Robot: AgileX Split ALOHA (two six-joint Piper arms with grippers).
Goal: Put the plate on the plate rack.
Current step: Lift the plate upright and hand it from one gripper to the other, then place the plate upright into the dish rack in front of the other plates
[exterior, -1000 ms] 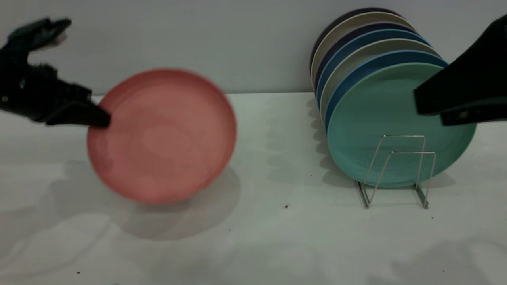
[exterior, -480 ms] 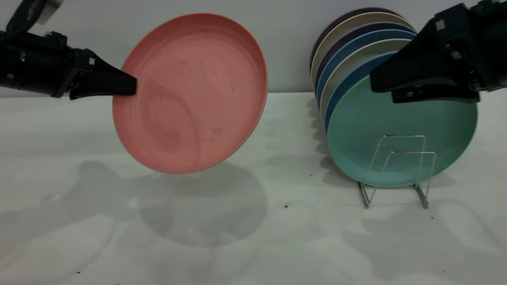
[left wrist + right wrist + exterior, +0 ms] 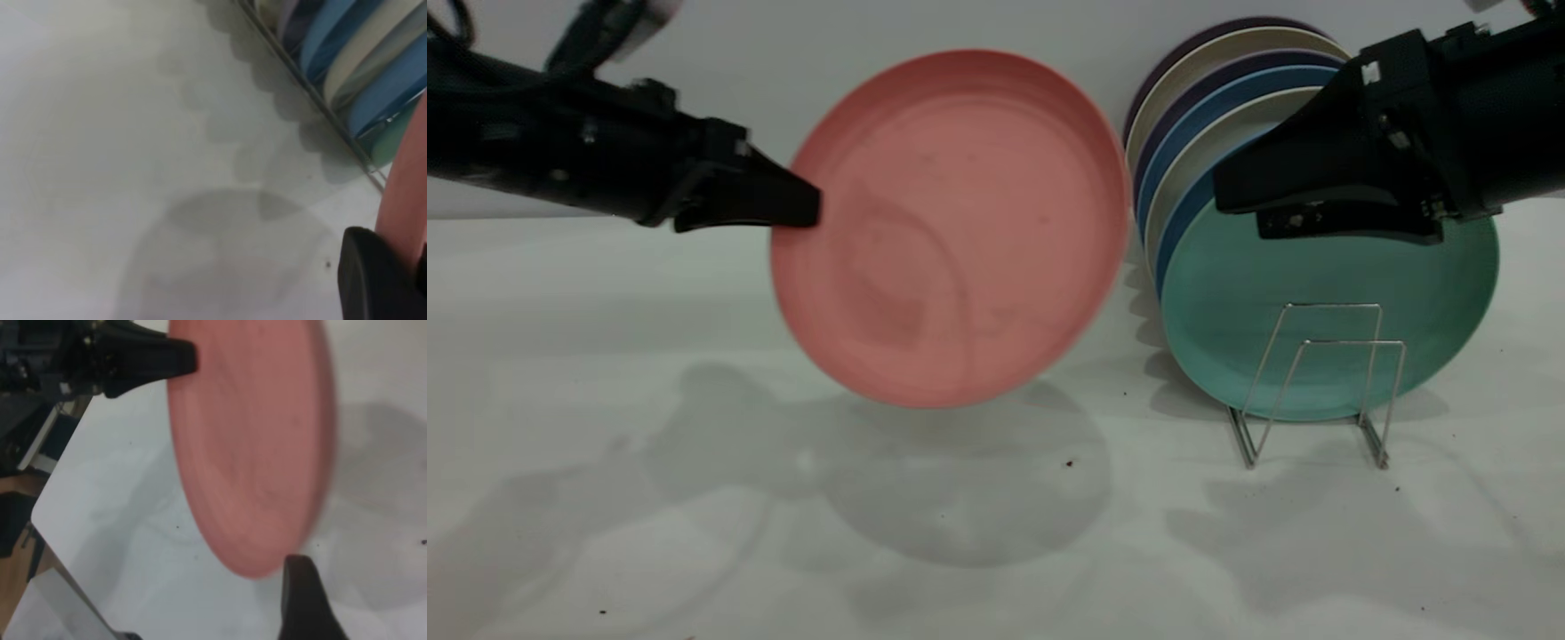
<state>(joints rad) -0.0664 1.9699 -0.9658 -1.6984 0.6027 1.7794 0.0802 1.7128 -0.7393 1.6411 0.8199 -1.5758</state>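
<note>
A: At the left of the exterior view, what is the left gripper (image 3: 805, 209) doing?

B: Its fingers pinch the left rim of the plate (image 3: 951, 231), which hangs in the air, upright and a little tilted, clear of the table (image 3: 605, 373). The left wrist view shows the pink rim (image 3: 405, 200) held right at a black finger (image 3: 373, 277).

A: Any writing or label on the plate?

B: None that can be read; only faint dark specks on its face.

A: How does this differ from half a second ago?

B: The plate has travelled right. Its right edge is now just beside the stacked plates, where before there was a clear gap. Its shadow on the table has moved right with it.

A: And farther right?

B: The rack (image 3: 1320, 382) stands on the table with a mint plate (image 3: 1325, 293) at the front, and blue, cream and dark plates behind it. Two wire loops in front of the mint plate stand free.

A: The right gripper (image 3: 1227, 200)?

B: It hovers before the upper part of the mint plate, pointing toward the pink plate, and has crept left since the earlier frame. Its fingers are partly spread; the right wrist view shows only one finger (image 3: 303, 600), near the plate's (image 3: 250, 447) edge.
</note>
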